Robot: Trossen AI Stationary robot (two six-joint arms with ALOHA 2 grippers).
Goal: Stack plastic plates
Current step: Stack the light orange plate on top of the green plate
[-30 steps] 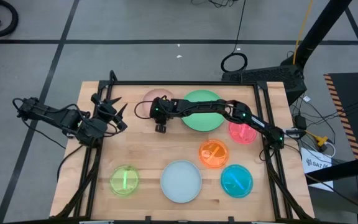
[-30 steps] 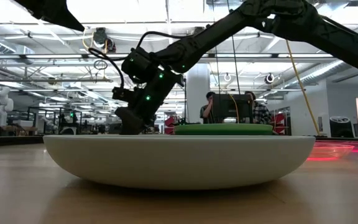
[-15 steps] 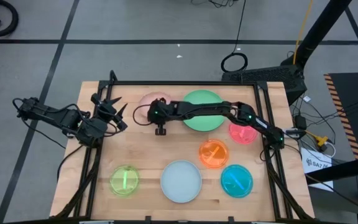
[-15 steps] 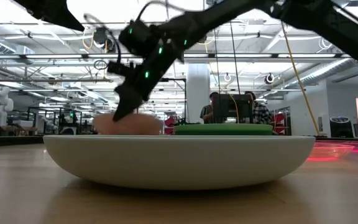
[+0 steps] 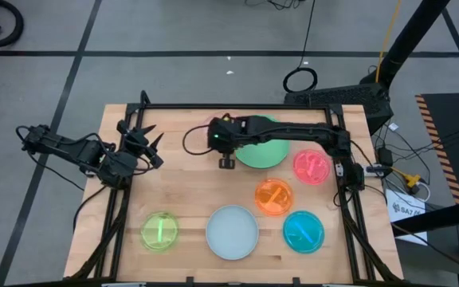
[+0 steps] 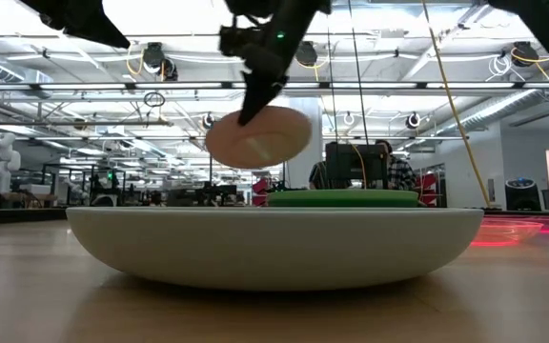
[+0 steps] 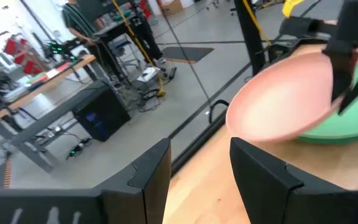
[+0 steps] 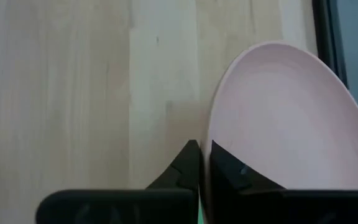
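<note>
The right gripper [image 8: 199, 163] is clamped on the rim of the pale pink plate [image 6: 258, 136], holding it tilted in the air above the surface [image 5: 186, 191], beside the mint green plate [image 5: 271, 151] near the far edge. The left gripper [image 5: 146, 143] waits with fingers apart by the surface's far left corner. The light blue plate [image 5: 232, 232] sits at the near edge, with the lime plate [image 5: 159, 231] beside it.

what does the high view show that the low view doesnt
Only the high view shows the lime plate, orange plate and cyan plate. Only the low view shows the pale pink plate lifted clear, tilted in the air. Both show the two grippers, the green plate and the light blue plate.
</note>
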